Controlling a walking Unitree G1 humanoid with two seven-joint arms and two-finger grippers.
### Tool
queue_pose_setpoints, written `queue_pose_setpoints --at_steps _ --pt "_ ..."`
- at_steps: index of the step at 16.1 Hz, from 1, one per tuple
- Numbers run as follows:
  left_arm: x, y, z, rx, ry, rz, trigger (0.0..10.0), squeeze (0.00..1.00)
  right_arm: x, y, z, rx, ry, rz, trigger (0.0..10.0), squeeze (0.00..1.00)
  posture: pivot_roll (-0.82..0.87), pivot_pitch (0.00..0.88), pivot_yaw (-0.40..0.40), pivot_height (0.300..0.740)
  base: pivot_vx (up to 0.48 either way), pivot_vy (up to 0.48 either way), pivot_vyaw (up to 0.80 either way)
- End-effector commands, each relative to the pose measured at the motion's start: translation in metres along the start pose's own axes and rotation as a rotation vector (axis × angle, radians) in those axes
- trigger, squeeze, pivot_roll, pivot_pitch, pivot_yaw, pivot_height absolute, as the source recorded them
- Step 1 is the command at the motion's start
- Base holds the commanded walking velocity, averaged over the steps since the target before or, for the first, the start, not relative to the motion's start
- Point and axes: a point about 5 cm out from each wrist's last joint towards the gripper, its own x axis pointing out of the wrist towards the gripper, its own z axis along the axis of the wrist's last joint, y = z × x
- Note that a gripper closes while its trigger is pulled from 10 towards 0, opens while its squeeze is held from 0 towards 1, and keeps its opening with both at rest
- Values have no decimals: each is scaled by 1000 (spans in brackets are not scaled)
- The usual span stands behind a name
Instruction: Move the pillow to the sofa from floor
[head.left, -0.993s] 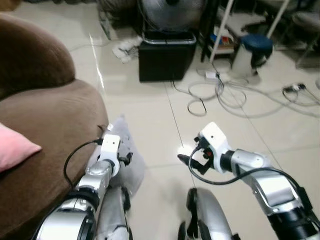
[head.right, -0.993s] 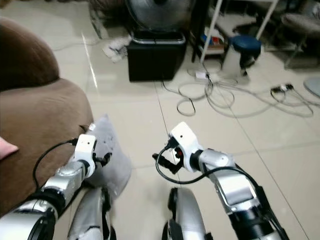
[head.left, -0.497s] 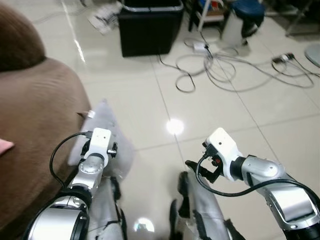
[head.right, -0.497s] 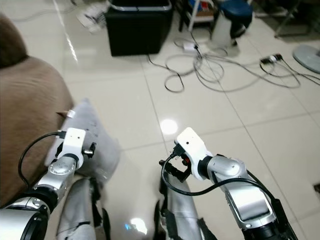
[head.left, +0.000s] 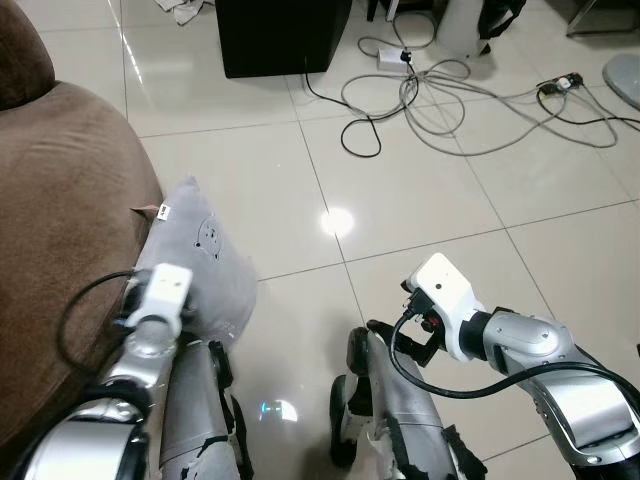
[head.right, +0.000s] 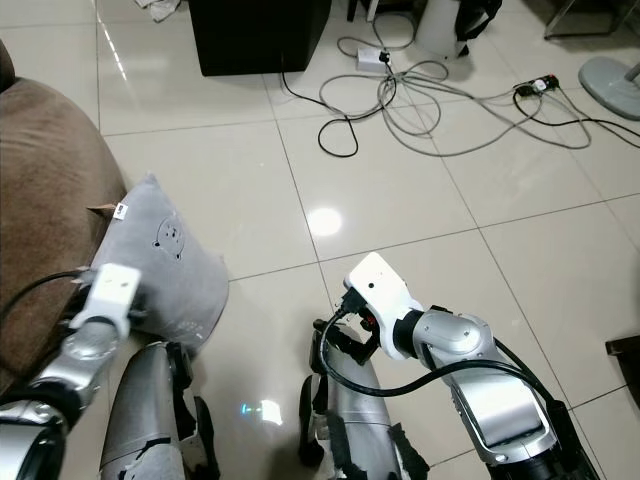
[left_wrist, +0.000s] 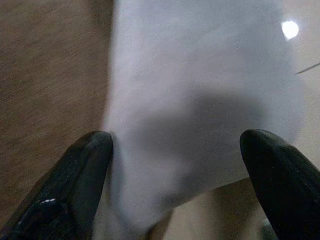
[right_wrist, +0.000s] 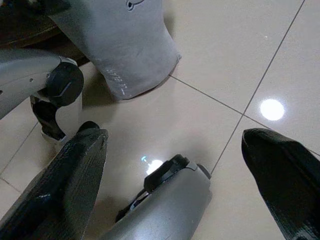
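A grey pillow (head.left: 205, 262) stands on the tiled floor, leaning against the side of the brown sofa (head.left: 60, 200). My left gripper (left_wrist: 182, 165) is open just over the pillow (left_wrist: 200, 95). One finger (left_wrist: 80, 175) sits near the seam between pillow and sofa, the other finger (left_wrist: 280, 175) near the pillow's floor-side edge. In the eye views its white wrist (head.left: 165, 290) overlaps the pillow's lower left part. My right gripper (right_wrist: 175, 175) is open and held over the floor to the pillow's right, well apart from the pillow (right_wrist: 120, 45).
My two silver legs (head.left: 390, 420) stand on the floor below the grippers. A black box (head.left: 280, 35), a tangle of cables (head.left: 430, 100) and a power strip (head.left: 392, 57) lie farther ahead. A grey fan base (head.right: 610, 75) sits at the far right.
The camera has tilted further down. My left gripper has come lower and closer to the pillow's sofa-side edge. The right arm has kept about the same place.
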Motion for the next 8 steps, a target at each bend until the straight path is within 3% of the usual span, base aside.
queue_pose_setpoints --at_steps 1,2,4,5,6,7,8 --pt "-3 1 -11 25 32 17 10000 1000 -3 3 -6 9 18 4 10000 0 -220 325 -121 569 0 0 0" --pt "-3 4 -11 43 20 29 10000 1000 -4 4 -7 6 21 6 10000 0 -221 323 -121 569 0 0 0" --pt "-3 2 -15 -27 53 -4 10000 980 -4 6 -8 1 24 16 10000 0 -223 319 -120 569 0 0 0" --pt "-5 -2 -20 -74 75 -36 10000 616 -4 7 -8 -1 23 23 10000 0 -224 317 -120 569 0 0 0" --pt "-6 -5 -23 -115 88 -62 10000 184 -3 8 -8 -4 22 28 10000 0 -228 314 -122 569 0 0 0" --pt "-7 -8 -25 -158 91 -78 10000 0 -4 9 -8 -6 20 33 10000 0 -233 309 -124 569 0 0 0" --pt "-8 -10 -26 -206 94 -91 10000 0 -4 10 -7 -7 17 37 10000 0 -233 308 -124 569 0 0 0"
